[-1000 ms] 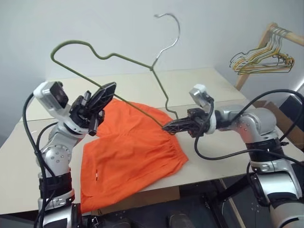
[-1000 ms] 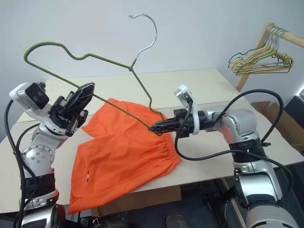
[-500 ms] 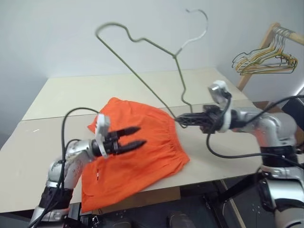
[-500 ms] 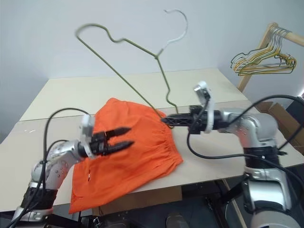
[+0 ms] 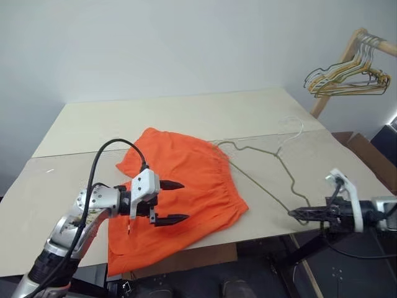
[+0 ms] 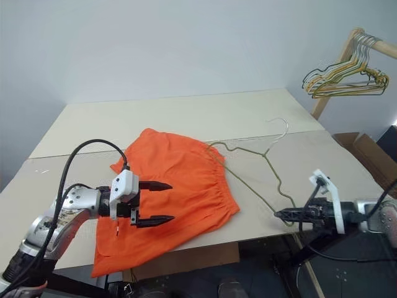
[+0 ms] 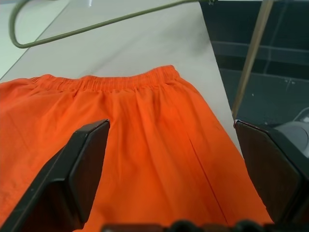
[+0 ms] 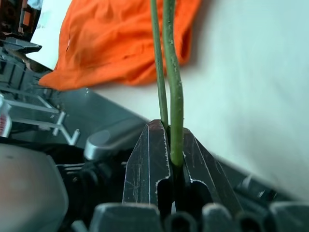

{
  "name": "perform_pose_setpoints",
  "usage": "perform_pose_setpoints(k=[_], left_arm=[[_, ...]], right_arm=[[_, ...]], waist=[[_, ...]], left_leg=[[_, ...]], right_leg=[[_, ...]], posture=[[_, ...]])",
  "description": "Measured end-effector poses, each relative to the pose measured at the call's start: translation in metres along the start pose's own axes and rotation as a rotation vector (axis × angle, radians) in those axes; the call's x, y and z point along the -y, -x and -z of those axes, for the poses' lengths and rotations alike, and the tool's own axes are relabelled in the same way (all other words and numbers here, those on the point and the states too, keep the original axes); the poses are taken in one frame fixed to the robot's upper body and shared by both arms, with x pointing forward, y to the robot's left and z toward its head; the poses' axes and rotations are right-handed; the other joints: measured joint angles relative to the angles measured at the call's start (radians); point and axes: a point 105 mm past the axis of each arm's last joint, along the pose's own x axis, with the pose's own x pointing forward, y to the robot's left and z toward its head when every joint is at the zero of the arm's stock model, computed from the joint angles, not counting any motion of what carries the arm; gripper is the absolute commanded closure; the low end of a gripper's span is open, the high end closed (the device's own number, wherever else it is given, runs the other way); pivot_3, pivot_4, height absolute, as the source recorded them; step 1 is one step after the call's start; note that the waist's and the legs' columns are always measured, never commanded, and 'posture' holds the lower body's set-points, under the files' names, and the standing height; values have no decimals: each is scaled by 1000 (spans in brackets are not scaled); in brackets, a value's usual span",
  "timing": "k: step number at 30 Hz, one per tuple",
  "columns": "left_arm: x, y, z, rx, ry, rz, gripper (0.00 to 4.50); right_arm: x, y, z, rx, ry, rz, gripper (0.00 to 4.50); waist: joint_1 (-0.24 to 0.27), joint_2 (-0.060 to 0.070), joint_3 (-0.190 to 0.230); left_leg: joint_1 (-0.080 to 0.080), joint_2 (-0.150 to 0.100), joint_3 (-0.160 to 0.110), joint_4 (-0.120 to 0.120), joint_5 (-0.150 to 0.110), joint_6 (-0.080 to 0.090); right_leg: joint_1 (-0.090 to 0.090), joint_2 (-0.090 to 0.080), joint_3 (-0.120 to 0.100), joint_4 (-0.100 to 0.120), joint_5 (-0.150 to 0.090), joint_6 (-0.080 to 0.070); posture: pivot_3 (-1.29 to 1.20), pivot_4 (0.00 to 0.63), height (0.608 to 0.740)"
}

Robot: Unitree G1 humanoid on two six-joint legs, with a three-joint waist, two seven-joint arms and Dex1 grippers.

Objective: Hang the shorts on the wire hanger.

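Under the open left tool (image 5: 169, 202) lie the shorts (image 5: 186, 192).

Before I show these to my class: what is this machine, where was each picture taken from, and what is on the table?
It is a two-armed humanoid robot. Two pictures come from cameras in its head, one from each wrist. On the table lie orange shorts. The left gripper hovers open over them. The right gripper, past the table's edge, is shut on a corner of the wire hanger, which lies low across the table beside the shorts. More hangers hang on a wooden rack behind.
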Motion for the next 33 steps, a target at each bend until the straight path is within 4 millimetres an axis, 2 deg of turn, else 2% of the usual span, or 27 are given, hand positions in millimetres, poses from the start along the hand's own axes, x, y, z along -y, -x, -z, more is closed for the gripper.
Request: perform_pose_setpoints(k=[5, 11, 22, 30, 33], left_arm=[[6, -2, 7, -31, 1, 17, 33], [11, -3, 9, -46, -12, 11, 33], [10, -2, 6, -36, -19, -18, 33], [11, -4, 7, -40, -20, -12, 33], [11, -5, 7, -42, -21, -10, 33]], right_arm=[[25, 3, 18, -21, -194, 9, 4500], [40, 2, 19, -58, -223, 65, 4500], [29, -4, 12, -65, -200, -29, 4500], [17, -13, 24, -146, -202, -115, 4500], [19, -21, 12, -142, -195, -115, 4500]], waist=[[3, 0, 0], [4, 1, 0], [10, 1, 0], [10, 1, 0], [4, 1, 0]], left_leg=[[-1, 0, 1, 0, 0, 0], [0, 0, 1, 0, 0, 0], [0, 0, 1, 1, 0, 0], [0, 0, 0, 1, 0, 0], [1, 0, 1, 1, 0, 0]], right_leg=[[0, -1, 1, 0, 1, -1], [-1, 0, 1, 0, 1, -2], [0, 0, 1, 0, 2, -2], [0, 0, 1, 1, 2, -2], [0, 0, 1, 1, 2, -2]], posture=[[-106, 0, 740], [-87, 0, 740], [-81, 0, 740], [-86, 0, 740], [-78, 0, 740]])
